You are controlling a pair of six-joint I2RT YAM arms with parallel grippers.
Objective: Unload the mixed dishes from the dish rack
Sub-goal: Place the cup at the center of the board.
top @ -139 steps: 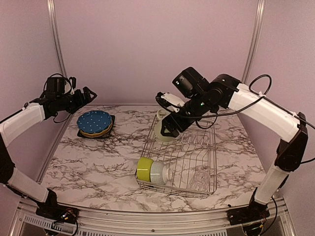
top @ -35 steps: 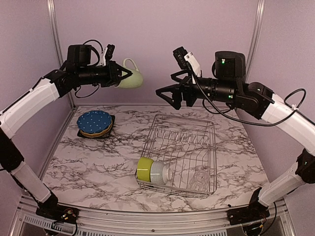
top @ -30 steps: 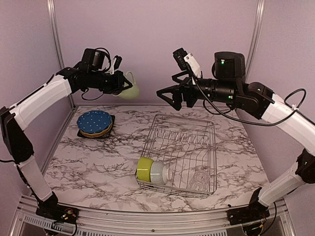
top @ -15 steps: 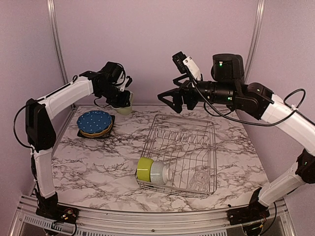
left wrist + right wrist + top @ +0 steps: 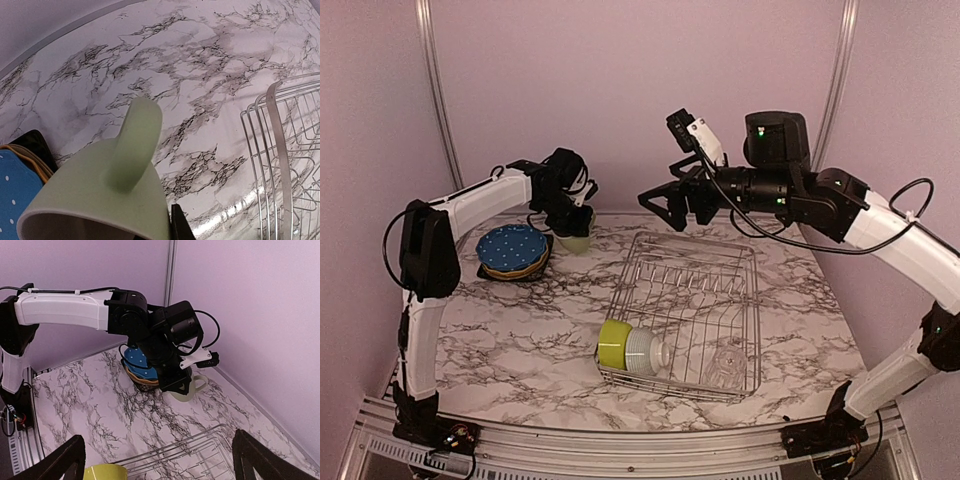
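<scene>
Left claw (image 5: 178, 384) grips pale green mug (image 5: 194, 387) beside blue dotted plate (image 5: 135, 359).

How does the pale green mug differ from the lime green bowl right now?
The mug is pale green; the bowl is bright yellow-green. The mug has a handle; the bowl has none. The mug is outside the dish rack, held by the left gripper beside the plates; the bowl lies on its side in the rack's near left corner. Both are green dishes.

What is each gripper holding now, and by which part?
Left gripper holds the mug by its rim, with the handle free. Right gripper is open and holds nothing.
</scene>
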